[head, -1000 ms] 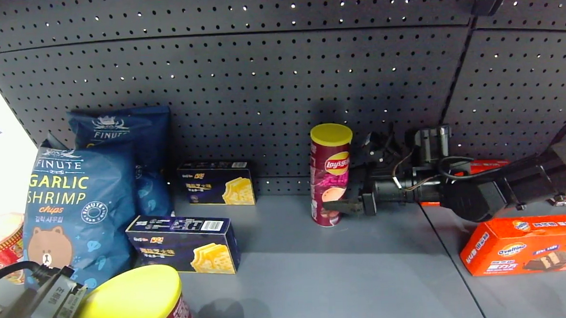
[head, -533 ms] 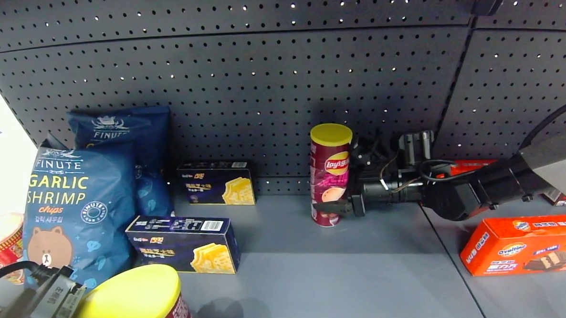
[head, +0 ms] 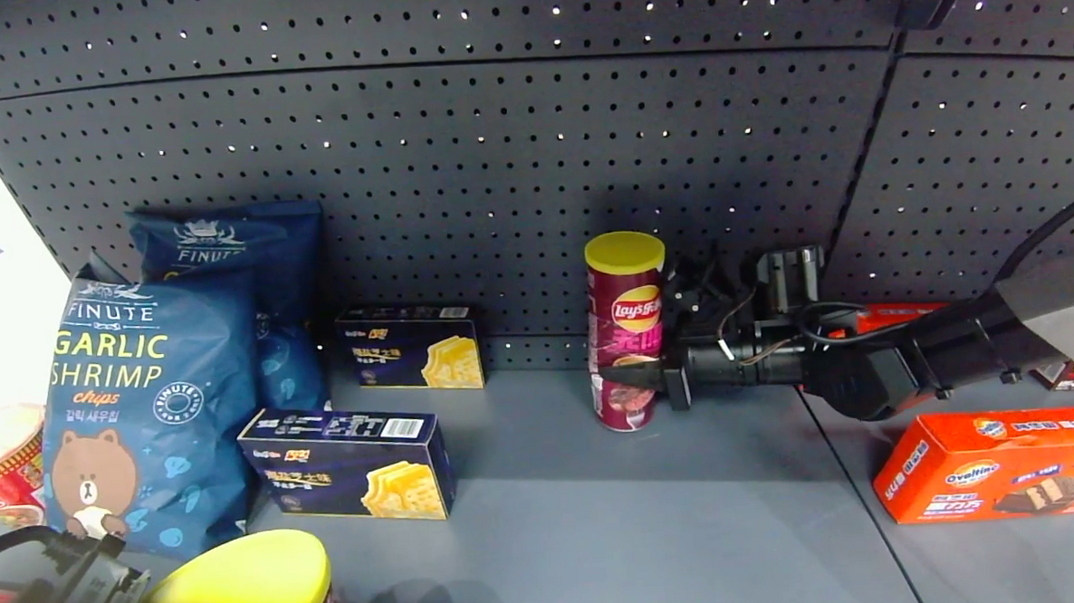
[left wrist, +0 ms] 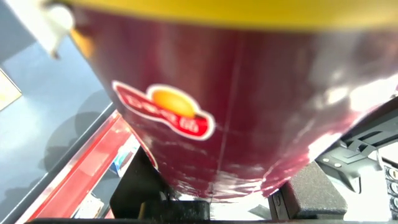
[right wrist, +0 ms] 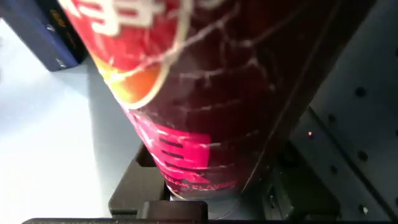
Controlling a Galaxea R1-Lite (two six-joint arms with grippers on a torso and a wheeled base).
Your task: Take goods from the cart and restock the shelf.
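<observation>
The shelf (head: 619, 524) is where my stock goes, and its perforated back panel (head: 494, 158) limits how deep I can set anything. Blue bags (head: 151, 391) stand along the shelf's left edge. An orange box (head: 997, 463) lies near the front edge on the right, and two navy boxes (head: 354, 459) sit left of the middle. That leaves the bare strip in the middle as the place where tubes fit.

That is why my right gripper (head: 635, 377) has the far can (head: 627, 334) upright close to the back edge, about midway along. My jaws are closed around its lower half from the right side. Its base rests on the board.

My left gripper (left wrist: 227, 190) is clamped on the near can (head: 241, 582), its yellow lid up, low at the front edge near the left corner. I judge this one is kept out of the way until the far can is released.
</observation>
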